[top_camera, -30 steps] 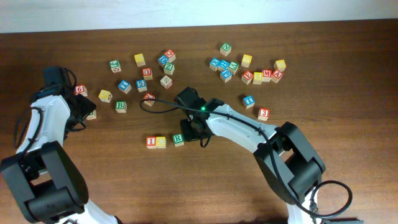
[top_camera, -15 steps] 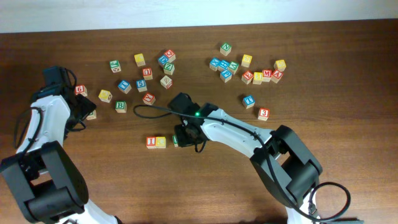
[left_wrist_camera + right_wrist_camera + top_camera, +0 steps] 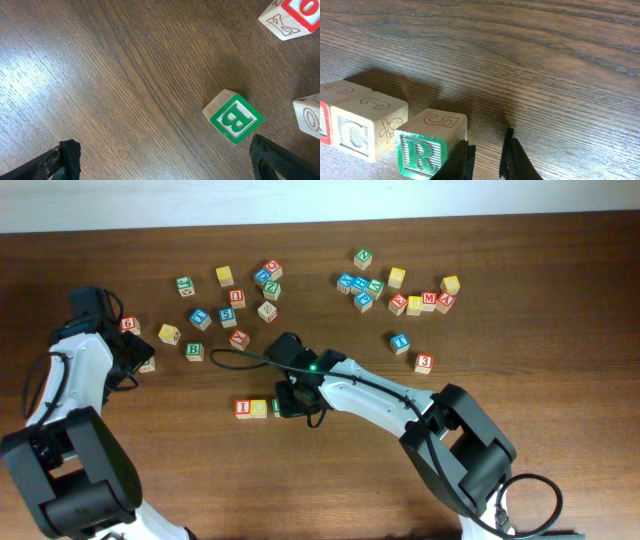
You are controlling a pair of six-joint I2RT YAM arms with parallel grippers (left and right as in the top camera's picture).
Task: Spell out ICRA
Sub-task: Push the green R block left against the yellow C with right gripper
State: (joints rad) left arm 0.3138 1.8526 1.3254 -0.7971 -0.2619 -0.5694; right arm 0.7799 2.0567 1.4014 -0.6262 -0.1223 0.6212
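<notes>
The right gripper (image 3: 486,152) has slid left, nudging the green-lettered R cube (image 3: 422,152) up beside the C cube (image 3: 367,131) and red I cube (image 3: 243,408). Its jaws are all but closed and empty. The square wooden cubes make a left-to-right row on the grainy table (image 3: 545,60), letters upright. The left gripper (image 3: 167,157) gapes wide, holding nothing.

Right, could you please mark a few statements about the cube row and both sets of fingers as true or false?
1. The R cube comes right after the C cube in the row. True.
2. The row holds four cubes. False: three, the I cube, then C and R.
3. The right fingers clamp the R cube. False: they are shut beside it, holding nothing.
4. The left fingers stand wide open above a green B cube. True.
</notes>
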